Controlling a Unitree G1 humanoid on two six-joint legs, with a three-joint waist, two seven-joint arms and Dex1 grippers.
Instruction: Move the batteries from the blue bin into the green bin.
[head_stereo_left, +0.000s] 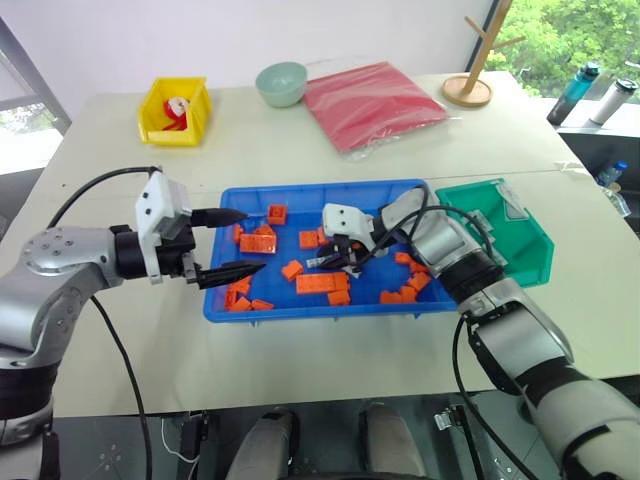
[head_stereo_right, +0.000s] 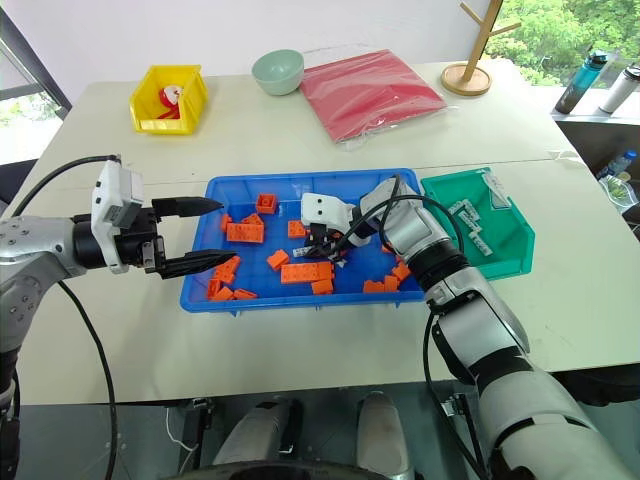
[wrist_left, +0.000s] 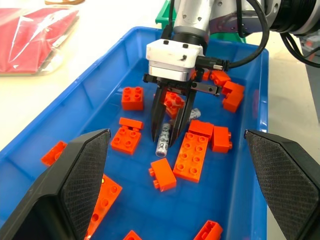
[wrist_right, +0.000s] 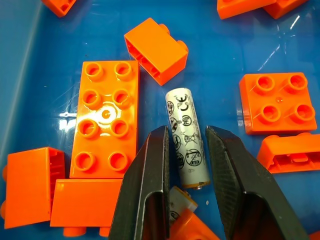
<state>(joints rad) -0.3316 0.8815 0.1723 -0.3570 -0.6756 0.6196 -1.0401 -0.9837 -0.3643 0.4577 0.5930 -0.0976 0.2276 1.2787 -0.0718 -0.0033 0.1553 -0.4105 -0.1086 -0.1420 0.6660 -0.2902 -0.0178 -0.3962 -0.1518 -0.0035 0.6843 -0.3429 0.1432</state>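
The blue bin (wrist_right: 30, 60) is glossy plastic, its floor mirroring light. In it, orange bricks (wrist_right: 106, 117) are smooth, shiny plastic, and a battery (wrist_right: 186, 137) wears a matt pale printed wrap. The gripper fingers (wrist_left: 80, 185) have finely textured matt black pads.

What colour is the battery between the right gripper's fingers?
Silver-white with black printed symbols; the battery shows best in the right wrist view.

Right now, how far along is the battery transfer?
Done: some batteries already lie in the green bin. In hand: the right end effector is partly closed around a battery down among the orange bricks in the blue bin, not yet gripped. The left end effector hovers open. Left: carry this one over; another battery lies behind it.
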